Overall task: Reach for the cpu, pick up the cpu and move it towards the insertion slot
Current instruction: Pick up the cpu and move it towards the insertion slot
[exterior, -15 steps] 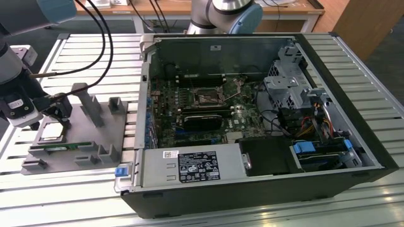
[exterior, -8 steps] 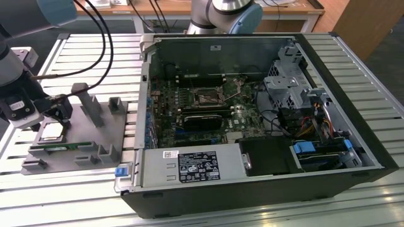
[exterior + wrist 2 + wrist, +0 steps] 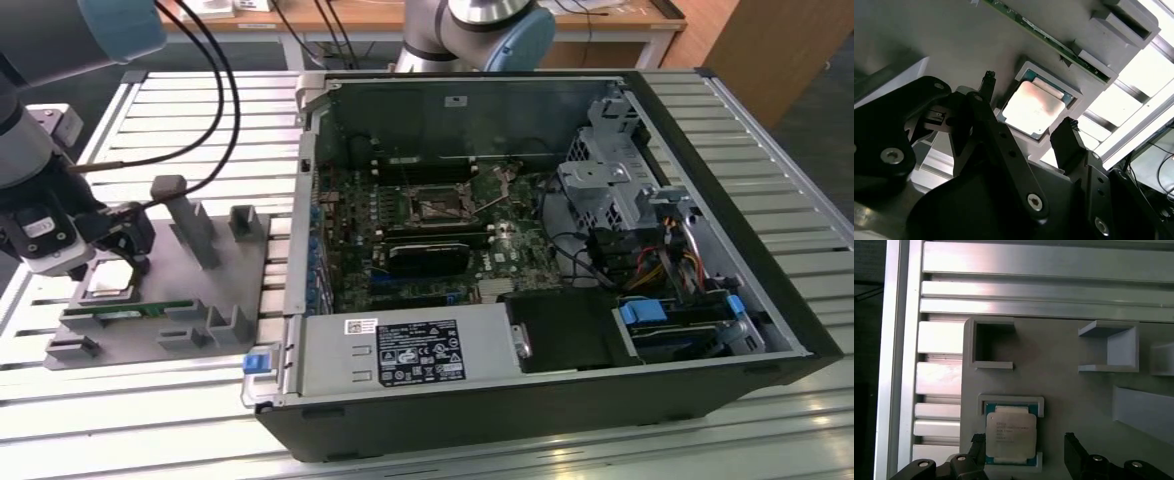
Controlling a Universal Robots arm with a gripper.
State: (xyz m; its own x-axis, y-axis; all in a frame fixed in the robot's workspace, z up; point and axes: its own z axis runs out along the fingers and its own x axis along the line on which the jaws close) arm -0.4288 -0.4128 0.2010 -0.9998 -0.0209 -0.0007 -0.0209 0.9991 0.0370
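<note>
The end effector (image 3: 1030, 99) is hanging just over the cpu (image 3: 1034, 111). Its fingers (image 3: 1069, 142) are standing apart, one on each side of it.

Small square cpu (image 3: 1033, 107): silvery metal lid is noted as smooth, with a soft sheen. Grey moulded holder plate (image 3: 1064, 390): matt plastic, faintly grainy. Slatted table (image 3: 801, 170): brushed aluminium, glare is seen. Black computer case (image 3: 534, 420): matt painted metal.
</note>
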